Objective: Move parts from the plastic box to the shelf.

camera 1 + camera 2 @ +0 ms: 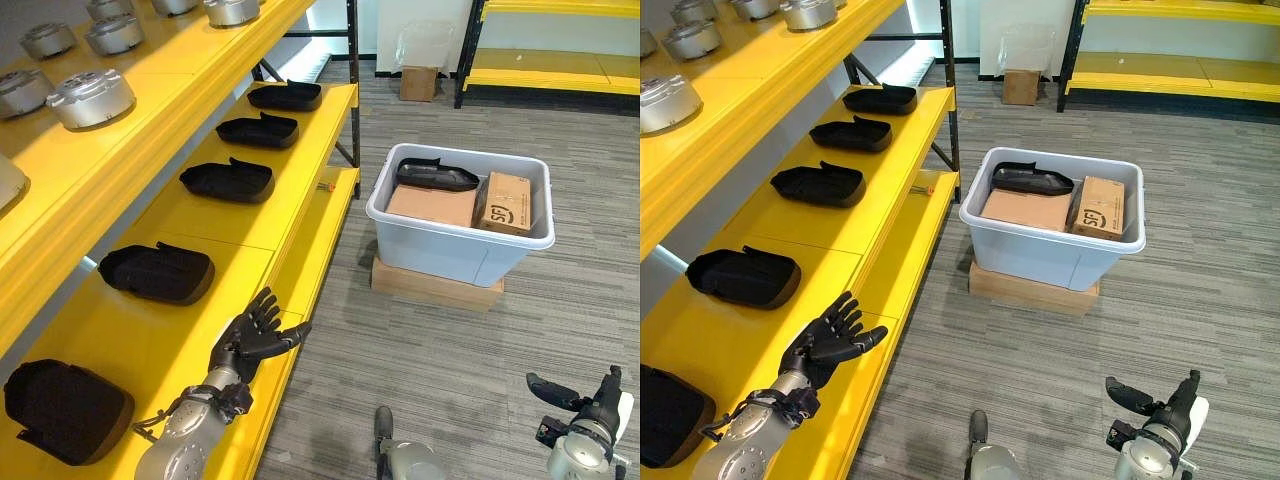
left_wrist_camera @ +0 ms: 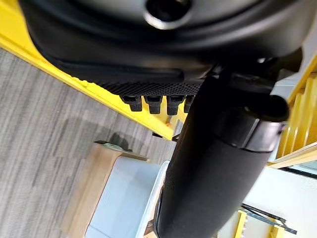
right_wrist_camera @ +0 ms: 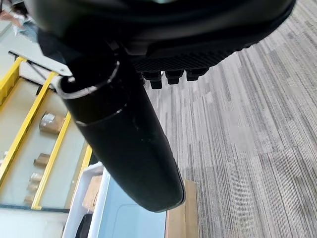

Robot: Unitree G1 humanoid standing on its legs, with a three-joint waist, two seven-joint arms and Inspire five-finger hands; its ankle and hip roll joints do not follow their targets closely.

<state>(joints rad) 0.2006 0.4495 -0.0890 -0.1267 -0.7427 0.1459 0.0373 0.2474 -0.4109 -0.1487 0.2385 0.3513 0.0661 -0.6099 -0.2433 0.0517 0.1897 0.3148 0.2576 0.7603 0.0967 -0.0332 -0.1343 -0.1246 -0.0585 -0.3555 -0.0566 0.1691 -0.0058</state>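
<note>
The grey plastic box [image 1: 455, 252] stands on a flat cardboard box to the right of the yellow shelf [image 1: 190, 335]. In it lies one black moulded part [image 1: 435, 175] beside two cardboard boxes [image 1: 432, 205]. Several black parts of the same kind lie in a row along the shelf, the nearest two being one [image 1: 157, 272] and another [image 1: 65, 410]. My left hand [image 1: 245, 343] hovers open over the shelf's front edge with nothing in it, its thumb [image 2: 213, 163] straight. My right hand [image 1: 592, 408] hangs low over the floor at the right, open and holding nothing.
Round silver metal parts [image 1: 90, 98] sit on the upper shelf level. The plastic box rests on a flat cardboard box [image 1: 435, 285]. A small cardboard box [image 1: 418, 82] and another yellow rack [image 1: 550, 65] stand at the far wall. Grey carpet lies between me and the box.
</note>
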